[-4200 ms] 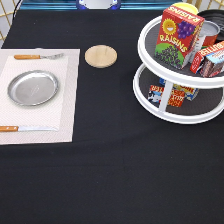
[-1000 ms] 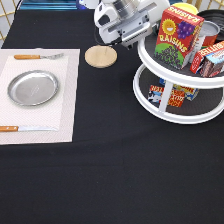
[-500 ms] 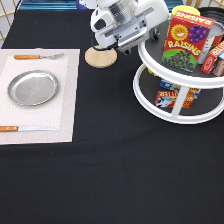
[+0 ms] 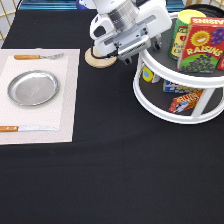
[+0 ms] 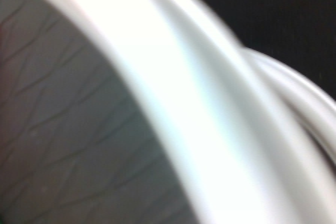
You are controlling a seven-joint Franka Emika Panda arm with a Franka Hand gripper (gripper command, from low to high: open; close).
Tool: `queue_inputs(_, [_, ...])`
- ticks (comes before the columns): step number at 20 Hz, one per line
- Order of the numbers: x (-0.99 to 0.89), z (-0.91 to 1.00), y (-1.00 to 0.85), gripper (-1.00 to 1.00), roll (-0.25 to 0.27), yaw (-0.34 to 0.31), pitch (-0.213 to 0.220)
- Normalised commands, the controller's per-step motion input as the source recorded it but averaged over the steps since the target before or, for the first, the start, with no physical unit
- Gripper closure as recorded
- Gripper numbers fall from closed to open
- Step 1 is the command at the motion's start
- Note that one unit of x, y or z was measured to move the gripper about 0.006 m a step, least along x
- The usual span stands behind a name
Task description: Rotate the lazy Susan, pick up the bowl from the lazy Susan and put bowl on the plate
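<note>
Exterior view: one gripper at one lazy Susan; one plate.

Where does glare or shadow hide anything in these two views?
Exterior view: the light is even, with a soft sheen on the plate and no hard shadows; the pincer hangs at the upper rim of the lazy Susan. Wrist view: glare washes its white rim bright beside the grey mat; no bowl shows.
</note>
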Motion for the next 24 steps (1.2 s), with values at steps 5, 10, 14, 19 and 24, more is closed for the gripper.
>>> queue_inputs(5, [0.28, 0.47, 0.0, -1.0, -0.026, 0.038, -0.019])
queue_inputs(10, [-0.43, 0.89, 0.11, -1.0, -0.104, -0.031, -0.032])
queue_inputs(14, [-0.77, 0.67, 0.15, -1.0, -0.147, -0.046, -0.074])
queue_inputs(19, [-0.87, 0.26, 0.19, -1.0, -0.17, -0.019, -0.052])
queue_inputs(24, [-0.9, 0.01, 0.14, -1.0, -0.133, -0.027, -0.021])
